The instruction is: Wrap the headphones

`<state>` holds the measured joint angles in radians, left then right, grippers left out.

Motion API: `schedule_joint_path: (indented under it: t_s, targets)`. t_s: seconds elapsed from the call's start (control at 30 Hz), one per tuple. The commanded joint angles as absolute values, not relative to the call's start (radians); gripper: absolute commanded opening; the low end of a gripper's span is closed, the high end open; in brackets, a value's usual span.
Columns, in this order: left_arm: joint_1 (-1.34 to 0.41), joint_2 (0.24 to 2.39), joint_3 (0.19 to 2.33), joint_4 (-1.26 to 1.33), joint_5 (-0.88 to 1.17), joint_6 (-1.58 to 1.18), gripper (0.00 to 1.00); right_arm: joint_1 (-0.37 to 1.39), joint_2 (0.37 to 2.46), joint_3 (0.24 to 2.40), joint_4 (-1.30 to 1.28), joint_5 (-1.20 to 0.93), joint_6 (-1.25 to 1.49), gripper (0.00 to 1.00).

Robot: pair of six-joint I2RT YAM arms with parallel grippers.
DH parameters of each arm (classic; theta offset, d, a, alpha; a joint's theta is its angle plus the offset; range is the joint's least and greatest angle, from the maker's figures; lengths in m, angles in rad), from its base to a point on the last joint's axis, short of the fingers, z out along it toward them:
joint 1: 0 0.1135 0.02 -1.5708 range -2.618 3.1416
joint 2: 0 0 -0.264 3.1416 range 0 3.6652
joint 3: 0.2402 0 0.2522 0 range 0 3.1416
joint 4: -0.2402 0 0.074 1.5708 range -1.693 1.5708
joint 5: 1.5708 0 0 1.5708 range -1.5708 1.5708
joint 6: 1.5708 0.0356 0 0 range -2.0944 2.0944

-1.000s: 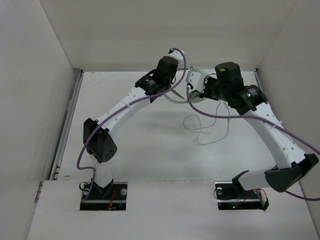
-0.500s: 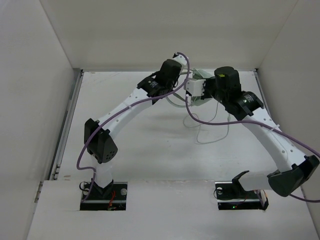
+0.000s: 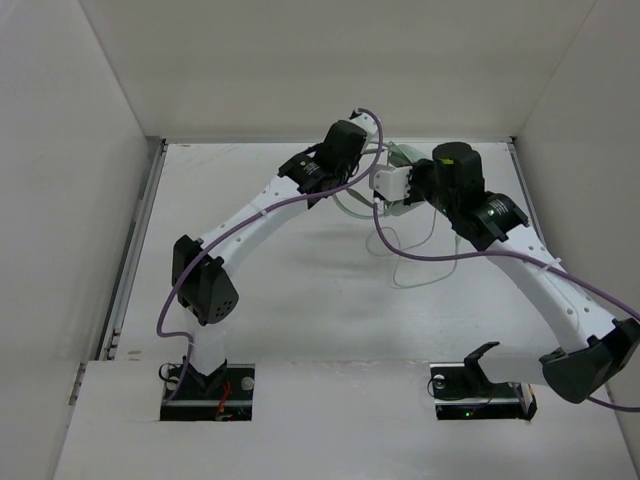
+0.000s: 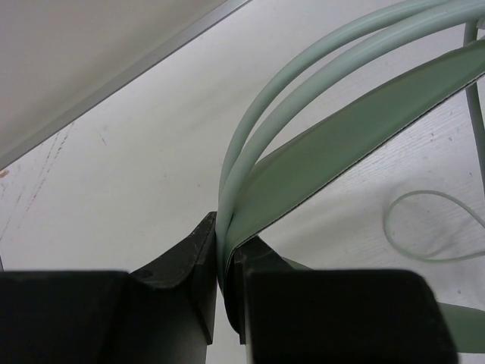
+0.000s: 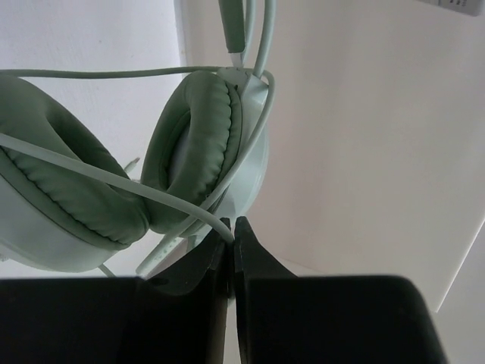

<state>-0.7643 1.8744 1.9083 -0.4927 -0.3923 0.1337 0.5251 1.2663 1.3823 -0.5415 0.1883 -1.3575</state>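
The pale mint-green headphones (image 3: 403,153) hang above the back of the table between my two grippers. My left gripper (image 4: 225,235) is shut on the thin headband (image 4: 341,144), which arches up and to the right. In the top view this gripper (image 3: 372,160) sits just left of the headphones. My right gripper (image 5: 231,227) is shut on the whitish cable (image 5: 114,182), right below the two padded cups (image 5: 197,144). The cable crosses in front of the cups. In the top view the right gripper (image 3: 385,192) is just right of the headphones. Loose cable (image 3: 420,262) trails onto the table.
White walls close the table in at the back and on both sides, and the back wall is near the headphones. Purple arm cables (image 3: 300,200) drape along both arms. A loop of the whitish cable (image 4: 428,227) lies on the table under the headband.
The left wrist has moved a little to the right. The right wrist has turned with the cable in it. The loose loop on the table has changed shape.
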Motion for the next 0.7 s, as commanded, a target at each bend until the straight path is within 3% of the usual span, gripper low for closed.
schedule_joint_path:
  t_s: [0.0, 0.4, 0.67]
  targets:
    - [-0.769, 1.858, 1.96, -0.509, -0.379, 0.152, 0.0, 0.509, 1.213, 1.381, -0.371, 0.201, -1.342, 0.1]
    - [-0.765, 1.853, 1.963, -0.528, -0.361, 0.126, 0.0, 0.459, 1.174, 1.321, -0.282, 0.127, -1.254, 0.29]
    - [-0.768, 1.832, 1.979, -0.54, -0.296, 0.106, 0.0, 0.429, 1.175, 1.305, -0.287, 0.071, -1.16, 0.24]
